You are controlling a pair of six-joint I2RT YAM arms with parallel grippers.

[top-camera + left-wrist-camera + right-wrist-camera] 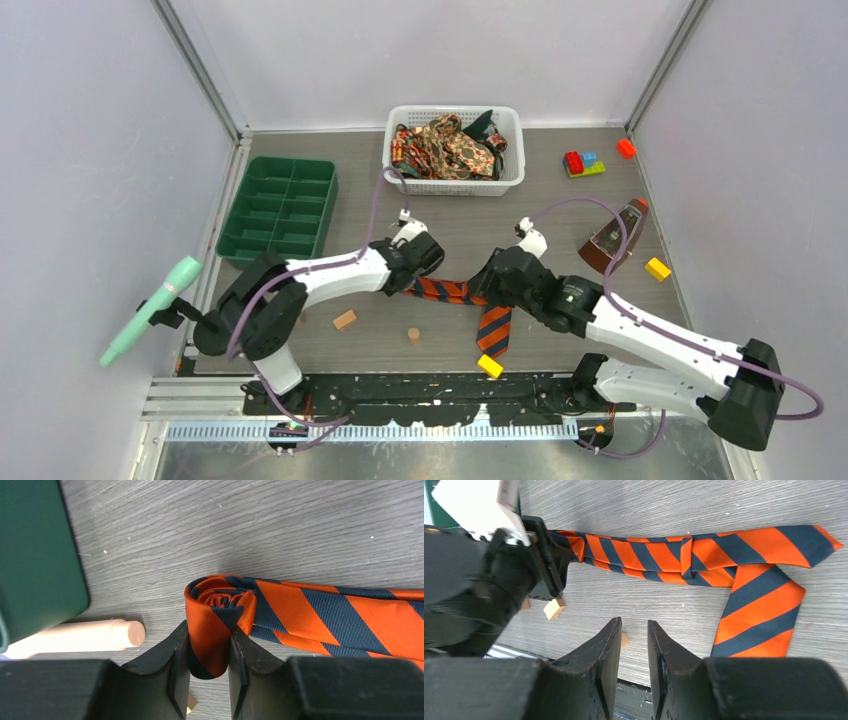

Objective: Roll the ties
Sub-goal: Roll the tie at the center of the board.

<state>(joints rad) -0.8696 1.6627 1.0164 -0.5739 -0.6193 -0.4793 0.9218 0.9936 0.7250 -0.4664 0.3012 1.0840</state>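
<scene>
A: Progress on the ties?
B: Early. Left gripper (209, 636) is clenched on a small coil at the 9 o'clock end of the striped tie (470, 300). The rest lies flat mid-table, tail bent toward 6 o'clock. Right gripper (634, 630) is released, empty, near it.
A: The others?
B: Other ties (450, 148) sit heaped in the basket (452, 186) at 12 o'clock.
A: Any text?
B: None legible; the white tag (469, 505) is too blurred.

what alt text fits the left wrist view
The left hand pinches the rolled-up end of an orange-and-navy striped tie on a grey table, the unrolled rest running right. A green tray and a pale wooden peg lie at left.
</scene>
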